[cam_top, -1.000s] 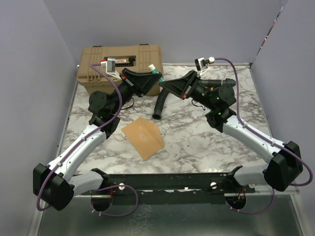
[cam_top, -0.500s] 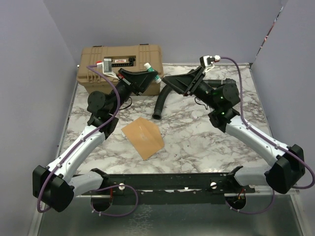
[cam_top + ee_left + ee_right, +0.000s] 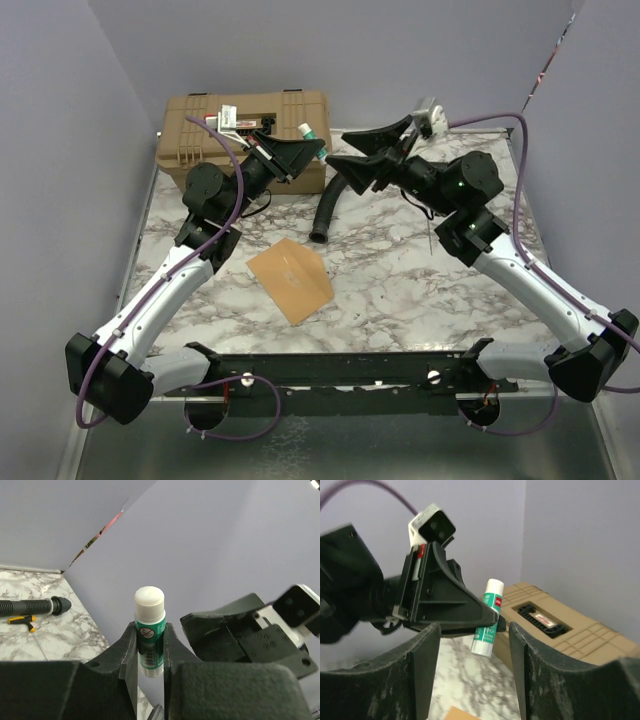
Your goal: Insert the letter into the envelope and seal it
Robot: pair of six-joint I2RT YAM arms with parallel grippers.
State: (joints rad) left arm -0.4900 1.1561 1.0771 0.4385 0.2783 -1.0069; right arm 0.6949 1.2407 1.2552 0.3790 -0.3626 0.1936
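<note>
My left tool (image 3: 300, 150) is clamped on a green-and-white glue stick (image 3: 149, 630), white cap up, one finger on each side of the label. I see it held in the air by the right end of the tan toolbox (image 3: 245, 125). My right tool (image 3: 340, 154) hangs just to the right of the toolbox, its jaws spread wide and holding nothing. In the right wrist view they frame the glue stick without touching it. The envelope (image 3: 290, 278) lies flat on the marble bench (image 3: 400, 280) in front of the toolbox, well apart from both tools. I cannot make out the letter as a separate sheet. A black ribbed hose (image 3: 325, 205) lies off the toolbox's right end.
</note>
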